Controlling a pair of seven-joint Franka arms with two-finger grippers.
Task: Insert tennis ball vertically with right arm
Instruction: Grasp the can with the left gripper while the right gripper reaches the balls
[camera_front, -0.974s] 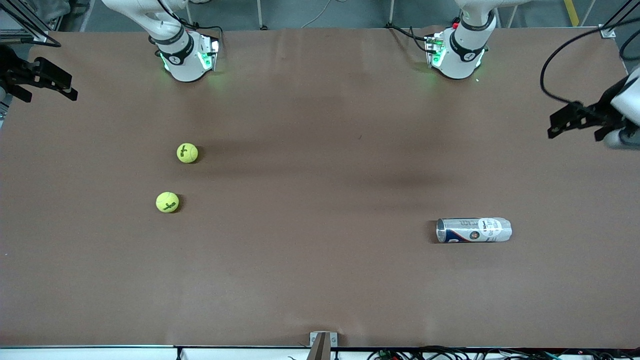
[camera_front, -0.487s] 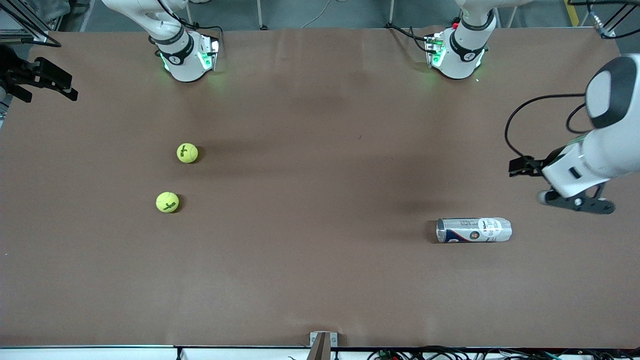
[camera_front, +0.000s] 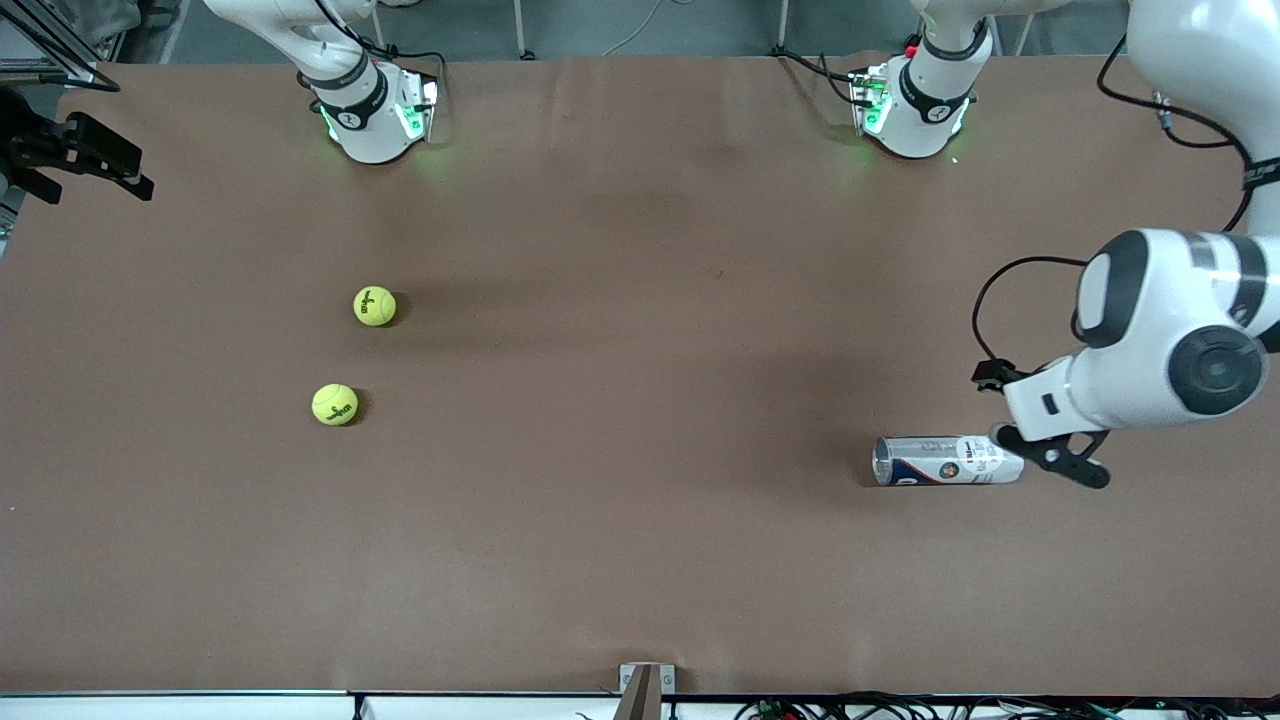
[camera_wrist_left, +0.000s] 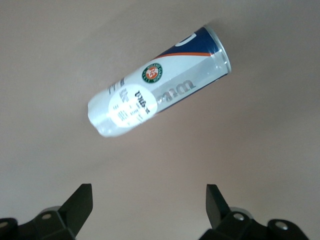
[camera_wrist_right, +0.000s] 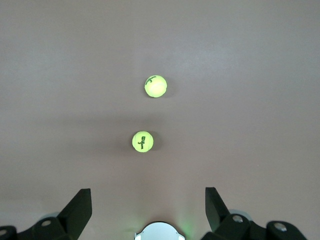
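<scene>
The left arm has swung in from the edge of the counter (camera_front: 640, 560) and its tool (camera_front: 1050, 455) now hangs just past the closed end of the tennis ball can (camera_front: 947, 460), where a moment ago it was well off toward that arm's end of the counter; nothing else has shifted. That left tool (camera_wrist_left: 149, 212) is spread wide with nothing between its fingers (camera_wrist_left: 75, 210). The can (camera_wrist_left: 159, 88) lies on its side, its open metal rim pointing toward the right arm's end of the counter, a clear body with a blue, white and orange-striped wrapper, a round green and orange Roland Garros badge, pale "Wilson" lettering seen upside down, and a white sticker whose small print I cannot read. Well apart from it, toward the right arm's end, sit two yellow tennis balls: the farther ball (camera_front: 374, 306) and the nearer ball (camera_front: 335, 404), close together but not touching, each stamped with a dark Wilson mark; the right wrist view shows a "3" under the name on one ball (camera_wrist_right: 143, 141), the other ball (camera_wrist_right: 155, 86) too faint to read. The right tool (camera_front: 75, 160) waits high at that arm's edge of the counter, its fingers (camera_wrist_right: 77, 210) also fully apart and empty. Open brown surface lies between balls and can, nothing blocking it.
</scene>
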